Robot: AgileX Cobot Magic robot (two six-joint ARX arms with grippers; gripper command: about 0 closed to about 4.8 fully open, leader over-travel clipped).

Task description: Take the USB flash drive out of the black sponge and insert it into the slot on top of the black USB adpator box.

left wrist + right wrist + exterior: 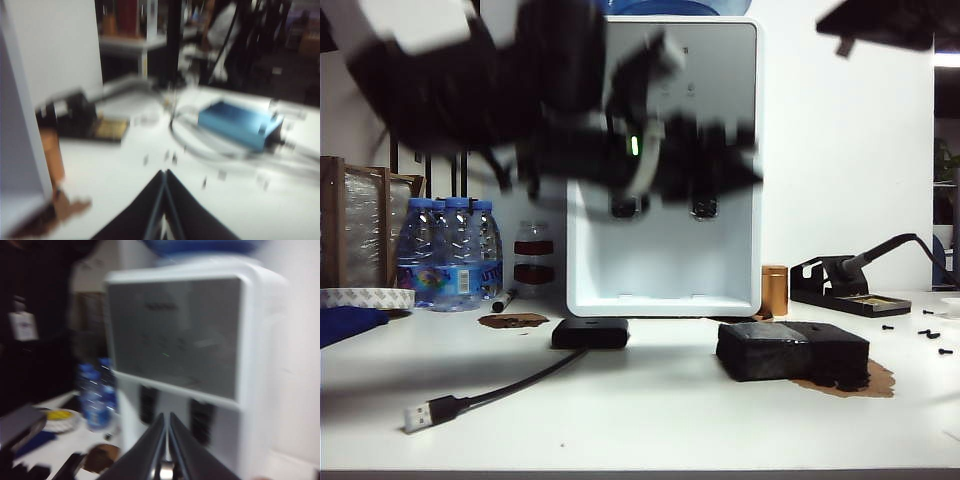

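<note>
- The left gripper (165, 175) hangs high above the white table (650, 410), its 2 fingers pressed together with nothing between them.
- The small flat matte black USB adaptor box (590, 333) lies left of centre, its cable ending in a silver plug (417, 417).
- The large rectangular black foam sponge (792, 350) lies to the right; the flash drive cannot be made out.
- The right gripper (166, 420) is also clenched and empty, facing the white water dispenser (175, 335).

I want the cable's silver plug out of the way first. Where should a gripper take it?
Grip the black moulded collar behind the silver USB plug, coming from above, jaws across its width. It lies flat on the table with clear space around it, so probably only its narrow sides offer purchase.
</note>
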